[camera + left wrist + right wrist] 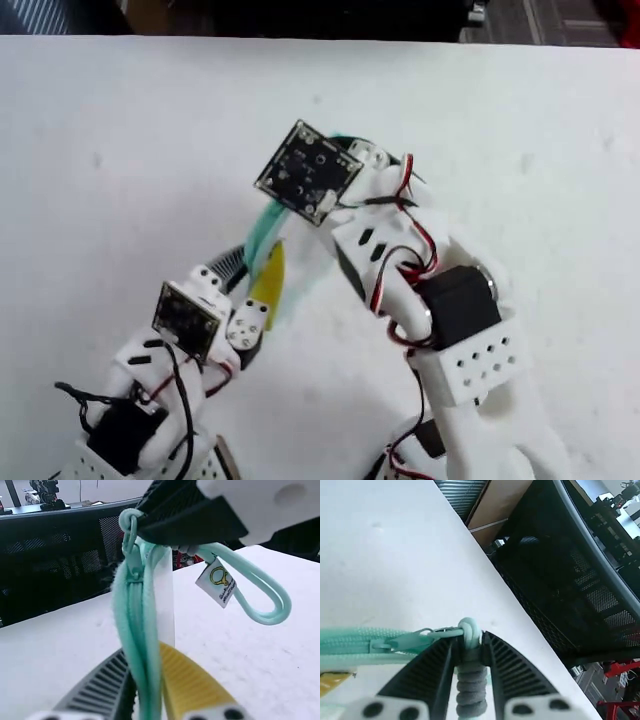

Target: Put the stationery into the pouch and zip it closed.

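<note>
White table (pixel 120 150) carried both arms, and a black mesh chair back (pixel 60 570) stood beyond its edge. The left arm came in from the near left corner and the right arm from the near right, and their wrists met over the middle of the table.

Between them was the pouch (pixel 137 625), mint green with a white side panel. It stood on edge, so the high view showed it as a narrow strip. Its long axis ran diagonally, from the left pincer (pixel 144 652) at its near end up and away to the right pincer (pixel 470 642) at its far end. Whether its lower edge touched the table I could not tell.

The left pincer was closed on the pouch body, with a grey ribbed finger on one face and a yellow finger (pixel 190 685) on the other. The right pincer's black jaws were clamped on the knotted cord (pixel 469 680) tied to the zip pull.

The slider (pixel 134 570) sat at that far end, and the zip track behind it looked shut. A mint cord loop (pixel 260 597) hung out sideways near the same end. A small white tag (pixel 219 582) with a yellow mark dangled beside it.
</note>
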{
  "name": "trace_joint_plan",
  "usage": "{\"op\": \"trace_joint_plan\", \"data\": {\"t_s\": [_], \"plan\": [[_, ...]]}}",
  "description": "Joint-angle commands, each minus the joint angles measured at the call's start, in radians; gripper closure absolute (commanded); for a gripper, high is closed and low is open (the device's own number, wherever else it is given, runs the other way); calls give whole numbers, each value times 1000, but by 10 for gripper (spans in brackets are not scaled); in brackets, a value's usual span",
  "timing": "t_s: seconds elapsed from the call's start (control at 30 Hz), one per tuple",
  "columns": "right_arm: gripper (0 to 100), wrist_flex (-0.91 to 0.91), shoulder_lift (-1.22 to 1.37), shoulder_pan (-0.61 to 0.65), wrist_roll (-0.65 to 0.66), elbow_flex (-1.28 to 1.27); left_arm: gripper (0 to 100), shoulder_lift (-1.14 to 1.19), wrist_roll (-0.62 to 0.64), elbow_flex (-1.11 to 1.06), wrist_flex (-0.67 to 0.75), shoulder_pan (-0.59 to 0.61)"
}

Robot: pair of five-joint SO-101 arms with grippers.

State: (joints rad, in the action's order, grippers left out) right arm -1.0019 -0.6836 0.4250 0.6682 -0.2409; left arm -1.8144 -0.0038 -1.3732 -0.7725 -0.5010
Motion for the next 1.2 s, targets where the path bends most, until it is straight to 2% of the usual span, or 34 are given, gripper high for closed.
{"op": "trace_joint_plan", "data": {"t_s": [0.0,0.37,0.77,1.07,1.17], "plan": [[982,67,44,-128,5,49,980,-15,-11,41,-21,-21],[982,128,90,-191,5,51,980,-15,-20,41,-29,-19],[982,246,223,-320,3,51,980,-16,-46,46,-49,-19],[971,128,170,-271,-5,109,980,-16,-48,44,-49,-19],[856,-31,108,-229,-12,150,980,-16,-48,41,-49,-19]]}}
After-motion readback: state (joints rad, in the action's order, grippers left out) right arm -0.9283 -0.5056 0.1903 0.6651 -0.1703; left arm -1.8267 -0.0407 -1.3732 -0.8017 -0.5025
